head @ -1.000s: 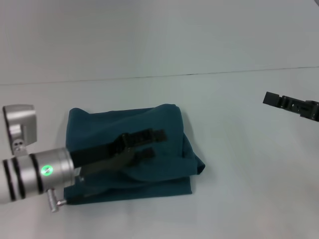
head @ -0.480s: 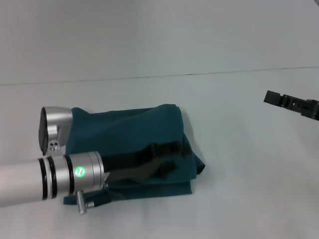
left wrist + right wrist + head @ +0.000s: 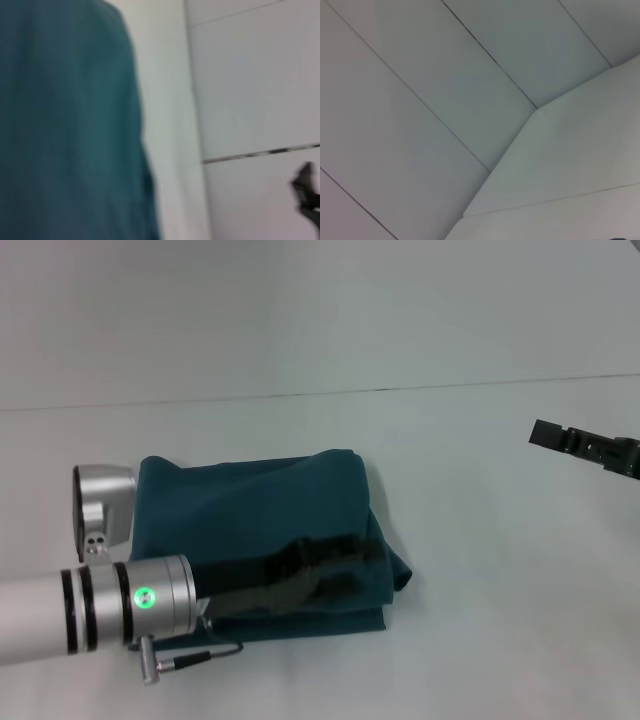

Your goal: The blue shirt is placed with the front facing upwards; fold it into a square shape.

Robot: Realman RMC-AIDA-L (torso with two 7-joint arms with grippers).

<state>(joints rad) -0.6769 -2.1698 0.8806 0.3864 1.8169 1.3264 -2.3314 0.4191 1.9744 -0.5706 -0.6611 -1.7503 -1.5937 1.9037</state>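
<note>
One shirt, folded near-square on table. Left pincer, wide open, now further out at folded right edge, smoothing. Right pincer parked aside, state unclear.

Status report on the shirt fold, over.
Left gripper open, low over the blue shirt's right part. Right gripper idle off to the right, apart. Shirt folded into a rough square, lettering hidden. Nothing in the way.

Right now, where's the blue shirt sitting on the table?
In the head view the blue shirt lies folded on the table, left of centre. The left gripper is over its near right part; the right gripper hangs far off to the right.
</note>
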